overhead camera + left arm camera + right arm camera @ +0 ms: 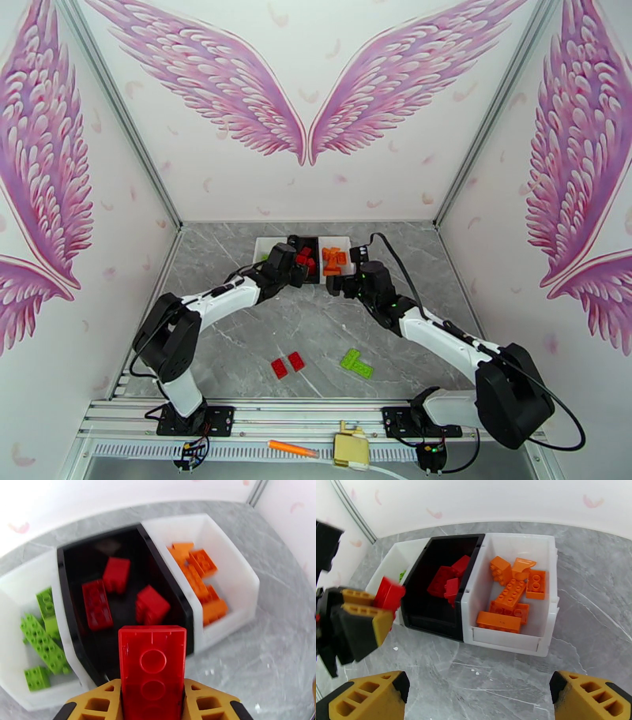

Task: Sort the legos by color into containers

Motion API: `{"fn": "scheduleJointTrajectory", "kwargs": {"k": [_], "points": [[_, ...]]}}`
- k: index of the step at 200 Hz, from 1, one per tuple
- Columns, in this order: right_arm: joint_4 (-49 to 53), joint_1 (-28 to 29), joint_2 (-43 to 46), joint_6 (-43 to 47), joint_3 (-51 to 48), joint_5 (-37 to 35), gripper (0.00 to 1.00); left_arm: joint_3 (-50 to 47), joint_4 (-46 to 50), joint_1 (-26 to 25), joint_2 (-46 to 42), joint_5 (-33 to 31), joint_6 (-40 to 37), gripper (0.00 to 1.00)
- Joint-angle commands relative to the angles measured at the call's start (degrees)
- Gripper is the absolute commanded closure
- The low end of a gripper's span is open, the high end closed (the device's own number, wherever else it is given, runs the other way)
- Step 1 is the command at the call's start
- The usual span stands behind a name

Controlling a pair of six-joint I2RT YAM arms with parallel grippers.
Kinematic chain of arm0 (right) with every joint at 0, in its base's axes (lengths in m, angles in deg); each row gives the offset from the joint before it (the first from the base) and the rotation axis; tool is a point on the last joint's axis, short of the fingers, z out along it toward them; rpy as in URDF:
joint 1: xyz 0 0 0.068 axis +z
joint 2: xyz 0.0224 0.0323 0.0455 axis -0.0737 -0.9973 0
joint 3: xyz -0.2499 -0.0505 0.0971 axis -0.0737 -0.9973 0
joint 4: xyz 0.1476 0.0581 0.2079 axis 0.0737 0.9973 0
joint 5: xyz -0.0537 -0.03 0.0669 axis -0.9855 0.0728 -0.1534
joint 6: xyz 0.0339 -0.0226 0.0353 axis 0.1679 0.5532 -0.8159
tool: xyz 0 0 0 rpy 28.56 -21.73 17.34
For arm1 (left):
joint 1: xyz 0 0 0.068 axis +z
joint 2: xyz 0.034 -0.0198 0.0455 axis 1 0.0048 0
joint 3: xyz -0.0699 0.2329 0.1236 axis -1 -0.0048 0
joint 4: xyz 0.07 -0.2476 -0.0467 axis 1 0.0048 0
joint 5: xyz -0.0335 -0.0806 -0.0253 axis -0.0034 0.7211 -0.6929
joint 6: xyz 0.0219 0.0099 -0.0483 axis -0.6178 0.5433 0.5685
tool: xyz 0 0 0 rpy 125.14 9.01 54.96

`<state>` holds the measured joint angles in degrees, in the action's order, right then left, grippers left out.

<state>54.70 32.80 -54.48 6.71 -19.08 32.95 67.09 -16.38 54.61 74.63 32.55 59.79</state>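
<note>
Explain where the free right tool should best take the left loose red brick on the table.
Probably from straight above, pinching its two short ends. The left loose red brick lies flat, and the other red brick sits close beside its long side, leaving a finger little room there.

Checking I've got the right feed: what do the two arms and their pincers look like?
The left arm and right arm have white links between bulky black joints. A black cable loops along the right arm, where small green lights glow. The left pincer and right pincer have mustard-yellow fingers with cut-out pockets, backed in black.
</note>
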Motion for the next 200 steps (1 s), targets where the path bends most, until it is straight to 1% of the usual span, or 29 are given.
{"fn": "scheduleJointTrajectory", "kwargs": {"k": [1,21,65,114,144,164,177,200], "points": [[-1.73,1.78,0.62,2.08,1.53,2.64,0.01,6.79,-0.34,1.63,3.63,1.28,-1.57,0.7],[-2.6,3.01,-0.23,3.03,2.21,3.71,0.01,11.21,-0.21,2.78,7.59,3.04,-2.18,0.69],[-3.33,4.58,-1.82,3.62,3.94,3.98,0.01,20.91,0.99,3.92,16.32,4.35,-2.76,0.69],[-2.55,4.59,-1.25,2.94,3.33,1.17,0.01,29.0,1.99,4.53,24.08,5.35,-2.06,0.67],[-1.75,4.61,-0.46,2.93,2.97,0.07,0.01,31.79,2.66,4.7,25.99,5.97,-2.47,0.6],[-1.4,4.56,0.05,3.29,2.93,-0.41,0.01,32.12,2.27,4.82,24.99,6.01,-3.17,0.49],[-0.97,4.55,0.41,3.57,2.98,-0.86,0.01,31.57,1.96,4.8,23.63,5.93,-3.44,0.44],[-0.43,4.51,0.72,3.91,3.23,-1.32,0.01,28.24,0.16,4.82,19.81,6.28,-3.63,0.32]]}}
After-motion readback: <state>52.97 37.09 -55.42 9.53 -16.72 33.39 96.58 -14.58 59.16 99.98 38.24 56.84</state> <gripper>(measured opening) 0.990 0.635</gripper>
